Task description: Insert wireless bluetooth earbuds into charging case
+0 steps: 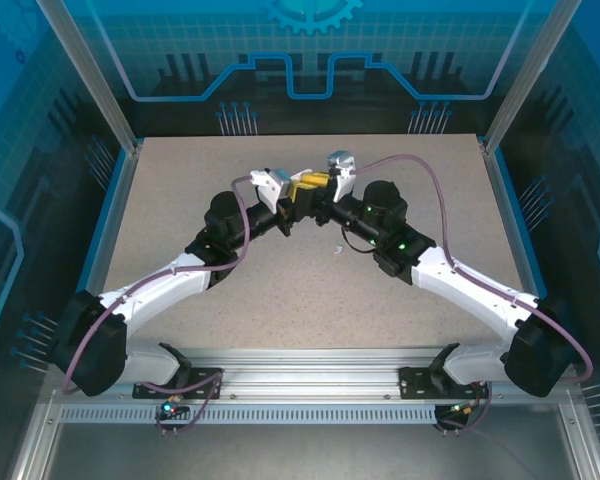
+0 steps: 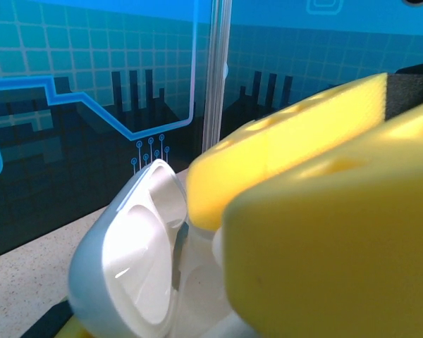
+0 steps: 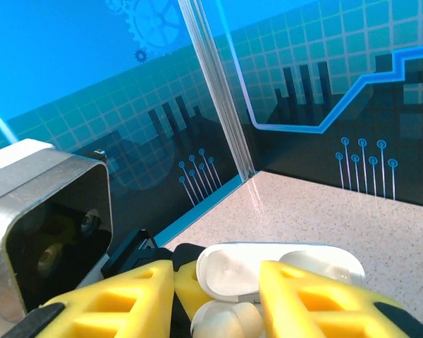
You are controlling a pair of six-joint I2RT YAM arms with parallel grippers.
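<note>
Top external: nearest, a tiny pale speck (image 1: 337, 250) lies loose on the speckled beige counter (image 1: 180, 230), perhaps an earbud, too small to tell. Beyond it, the left gripper (image 1: 290, 205) looks clamped on the open glossy white charging case (image 3: 240, 271). The right gripper (image 3: 215, 276) has its yellow fingers apart, with a small rounded white earbud (image 3: 225, 320) between them at the case mouth. Step in hand, as I read it: seating that bud. Hold the case level, back out straight, avoid snagging the lid
</note>
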